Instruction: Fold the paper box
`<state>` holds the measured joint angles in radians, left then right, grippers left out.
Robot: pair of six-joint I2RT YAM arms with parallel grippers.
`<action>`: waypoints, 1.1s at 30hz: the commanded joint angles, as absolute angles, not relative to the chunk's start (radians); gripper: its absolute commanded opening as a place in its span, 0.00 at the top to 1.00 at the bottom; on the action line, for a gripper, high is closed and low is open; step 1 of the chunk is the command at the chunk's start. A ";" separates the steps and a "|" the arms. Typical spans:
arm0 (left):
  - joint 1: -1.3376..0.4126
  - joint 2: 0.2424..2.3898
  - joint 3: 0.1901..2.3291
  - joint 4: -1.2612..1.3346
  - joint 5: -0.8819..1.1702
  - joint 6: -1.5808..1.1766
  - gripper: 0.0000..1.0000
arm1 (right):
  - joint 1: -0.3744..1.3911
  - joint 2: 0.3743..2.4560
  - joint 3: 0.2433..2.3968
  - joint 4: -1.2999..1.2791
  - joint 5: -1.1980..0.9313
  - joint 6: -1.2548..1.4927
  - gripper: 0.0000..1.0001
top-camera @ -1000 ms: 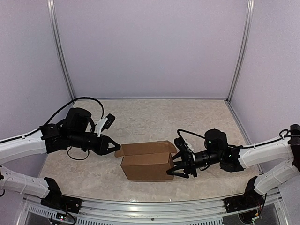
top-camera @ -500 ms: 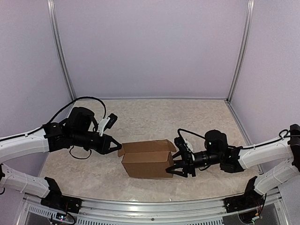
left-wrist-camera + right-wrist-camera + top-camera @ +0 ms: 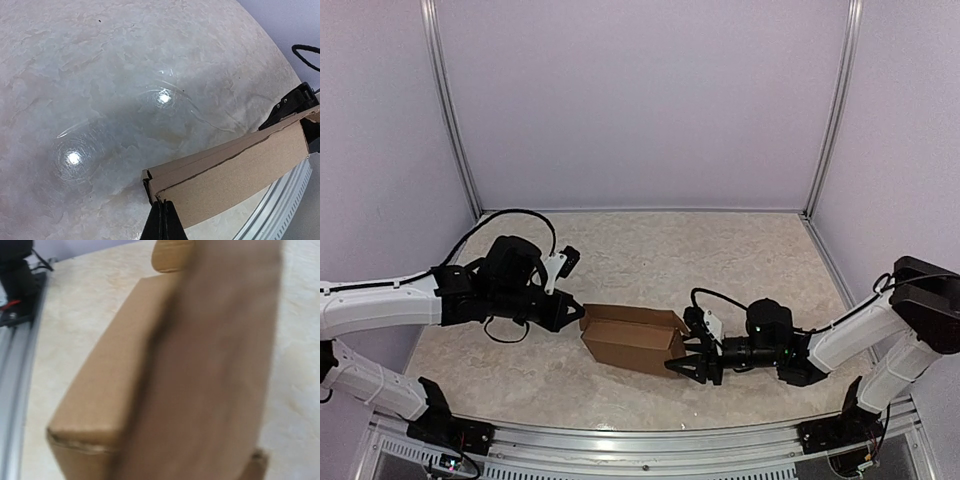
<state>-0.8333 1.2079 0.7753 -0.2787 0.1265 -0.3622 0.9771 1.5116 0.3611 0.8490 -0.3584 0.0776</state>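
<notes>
- The paper box point(image 3: 632, 340) is held above the table point(image 3: 650, 250), between both grippers.
- The left gripper point(image 3: 161, 215) touches the box's left end, jaws clenched together.
- The right gripper point(image 3: 682, 362) sits at the box's right end, jaws spread.

Both arms stretch low toward the middle. The left gripper point(image 3: 572, 318) has its fingers pressed together, and the right gripper point(image 3: 686, 362) has its fingers spread apart.

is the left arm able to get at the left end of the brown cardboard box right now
Probably yes: the left gripper sits right at the brown cardboard box's left end, with nothing standing between them.
</notes>
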 commanded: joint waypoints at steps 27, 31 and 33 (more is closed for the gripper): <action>-0.962 1.355 0.754 -0.257 0.004 -0.377 1.00 | 0.974 1.773 0.351 1.175 -0.061 0.156 0.56; -0.962 1.352 0.768 -0.278 -0.039 -0.377 1.00 | 0.974 1.747 0.352 1.155 -0.054 0.158 0.43; -0.962 1.356 0.778 -0.291 -0.056 -0.377 1.00 | 0.974 1.729 0.356 1.126 -0.054 0.150 0.40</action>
<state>-0.9607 1.3510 0.7414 -0.2409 -0.0319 -0.3744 0.9775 1.7573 0.3485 1.1622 -0.0959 0.1486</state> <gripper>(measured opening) 0.005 0.578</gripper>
